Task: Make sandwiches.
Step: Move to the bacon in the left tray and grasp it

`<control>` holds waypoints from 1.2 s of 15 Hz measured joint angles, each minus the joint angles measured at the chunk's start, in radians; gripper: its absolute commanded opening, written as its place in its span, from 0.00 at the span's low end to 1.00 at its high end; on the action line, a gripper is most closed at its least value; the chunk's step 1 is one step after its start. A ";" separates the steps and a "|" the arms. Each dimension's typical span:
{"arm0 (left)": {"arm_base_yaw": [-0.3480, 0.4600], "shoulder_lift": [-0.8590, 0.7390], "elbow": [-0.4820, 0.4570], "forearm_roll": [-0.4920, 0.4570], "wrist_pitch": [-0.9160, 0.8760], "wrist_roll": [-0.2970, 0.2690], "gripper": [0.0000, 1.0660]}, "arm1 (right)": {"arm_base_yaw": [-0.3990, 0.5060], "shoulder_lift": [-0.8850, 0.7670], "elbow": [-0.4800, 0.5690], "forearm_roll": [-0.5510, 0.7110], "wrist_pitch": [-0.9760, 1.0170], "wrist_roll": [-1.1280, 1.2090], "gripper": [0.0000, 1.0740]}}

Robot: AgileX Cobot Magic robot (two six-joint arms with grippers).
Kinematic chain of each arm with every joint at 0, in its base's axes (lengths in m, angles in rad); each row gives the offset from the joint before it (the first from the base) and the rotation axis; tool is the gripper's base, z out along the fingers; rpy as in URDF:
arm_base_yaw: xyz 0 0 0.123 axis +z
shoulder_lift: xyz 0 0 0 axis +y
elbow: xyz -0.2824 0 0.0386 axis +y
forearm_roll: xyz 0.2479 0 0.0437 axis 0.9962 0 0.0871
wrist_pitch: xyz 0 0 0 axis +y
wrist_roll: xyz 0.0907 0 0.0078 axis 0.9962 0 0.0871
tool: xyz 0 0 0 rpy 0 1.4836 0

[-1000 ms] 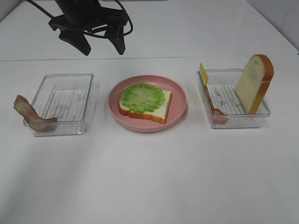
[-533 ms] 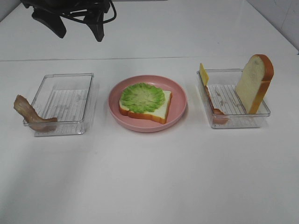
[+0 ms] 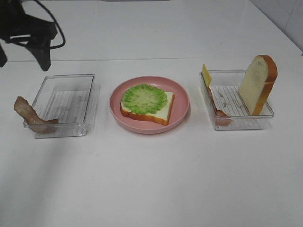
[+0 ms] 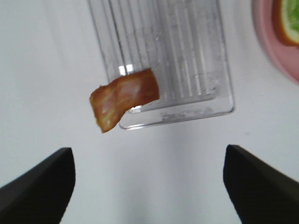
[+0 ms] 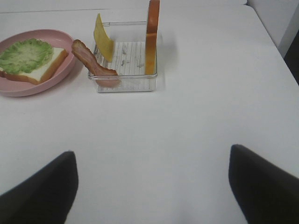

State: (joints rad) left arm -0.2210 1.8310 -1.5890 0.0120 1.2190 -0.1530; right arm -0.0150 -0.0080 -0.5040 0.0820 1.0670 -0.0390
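The left gripper [image 4: 148,148] hangs above the back left of the table [image 3: 151,179], its two dark fingers spread wide with nothing between them. Just in front of it sits the left tray [image 4: 187,56], clear plastic with a ribbed floor. A bacon strip [image 4: 125,97] is draped over that tray's front left corner, one end resting inside and the other poking out over the table. It is the only thing in that tray.

The right gripper [image 5: 151,150] is also wide open and empty, held over bare table on the right side, well short of the right tray [image 5: 126,86]. In that tray a slice of bread [image 3: 258,82] stands on edge against the right wall, its orange-brown crust rising well above the rim. A yellow cheese slice [image 3: 206,74] leans up at the back left corner. A second bacon strip [image 3: 218,113] runs along the left wall, its lower end at the front left corner.

Between the two trays is a round pink plate [image 3: 182,101]. The sandwich so far lies flat on it: one bread slice [image 3: 161,113], with a green lettuce leaf [image 3: 144,98] spread on top and covering most of it. Neither gripper is touching it.
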 measured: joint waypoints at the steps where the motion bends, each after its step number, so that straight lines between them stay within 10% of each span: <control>1: 0.028 0.000 0.039 0.002 0.002 0.000 0.76 | 0.000 0.000 0.000 0.000 0.000 0.000 0.77; 7: 0.154 0.000 0.198 0.003 -0.092 0.000 0.76 | 0.000 0.000 0.000 0.000 0.000 0.000 0.77; 18: 0.154 0.159 0.206 -0.110 -0.286 -0.004 0.61 | 0.000 0.000 0.000 0.000 0.000 0.000 0.77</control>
State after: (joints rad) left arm -0.0670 1.9900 -1.3830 -0.0980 0.9330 -0.1570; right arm -0.0150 -0.0080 -0.5040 0.0820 1.0670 -0.0390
